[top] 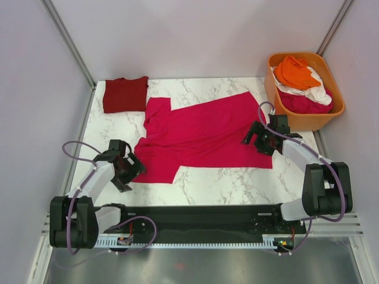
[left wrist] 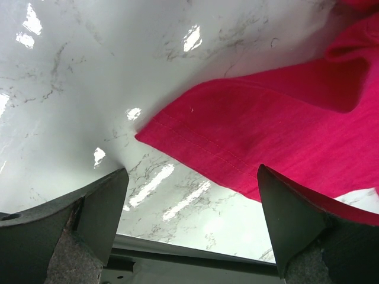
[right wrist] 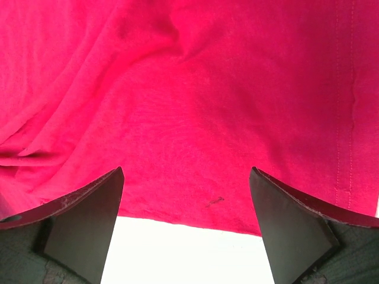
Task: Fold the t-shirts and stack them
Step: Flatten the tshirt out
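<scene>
A bright magenta-pink t-shirt (top: 204, 135) lies spread out on the marble table. A folded maroon-red t-shirt (top: 125, 94) lies at the back left. My left gripper (top: 131, 170) is open and empty beside the pink shirt's near left sleeve hem (left wrist: 195, 142). My right gripper (top: 253, 140) is open and empty above the shirt's right edge (right wrist: 195, 219). Orange (top: 294, 70), white (top: 314, 92) and pink (top: 302, 103) shirts lie heaped in the tub.
A rigid orange plastic tub (top: 308, 120) stands at the back right, on the table's corner. Grey walls enclose the table (top: 231, 180) on three sides. A black rail (top: 195, 216) runs along the near edge between the arm bases.
</scene>
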